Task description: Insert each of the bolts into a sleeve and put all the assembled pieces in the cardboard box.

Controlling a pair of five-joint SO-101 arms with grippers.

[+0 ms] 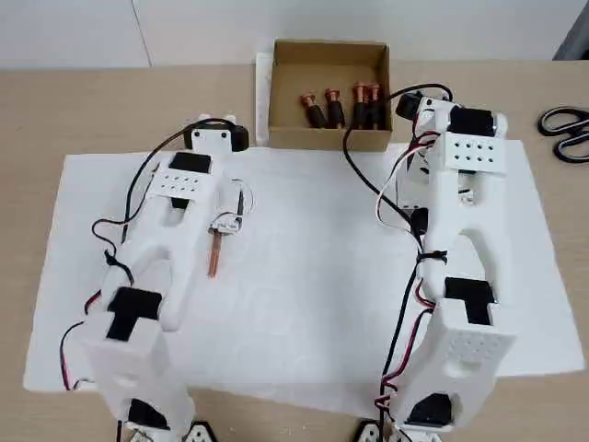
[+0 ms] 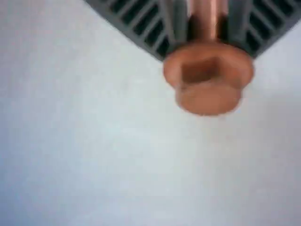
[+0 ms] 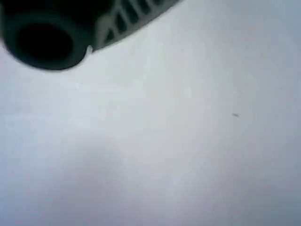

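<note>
While the left gripper [image 1: 226, 221] has its fingers [image 2: 141, 23] clamped on the shank of the copper bolt [image 1: 213, 253], the bolt's flanged head faces the wrist camera. The bolt sits low over the white sheet [image 1: 304, 295], left of centre. Can't tell whether it touches the sheet.

The right gripper [image 3: 94, 33] grips a black sleeve [image 3: 44, 42], pressed against the ribbed fingers [image 3: 131, 19], open bore toward the camera.

Four assembled pieces [image 1: 342, 108] lie in the cardboard box [image 1: 285, 92] at the sheet's far edge.

Left arm: base at the near edge, reaching forward, wrist pitched down mid-sheet. Right arm: reaching further forward, wrist just beside the box's right front corner.

Scissors [image 1: 566, 129] lie on the counter [image 1: 92, 110], far right, off the sheet.
</note>
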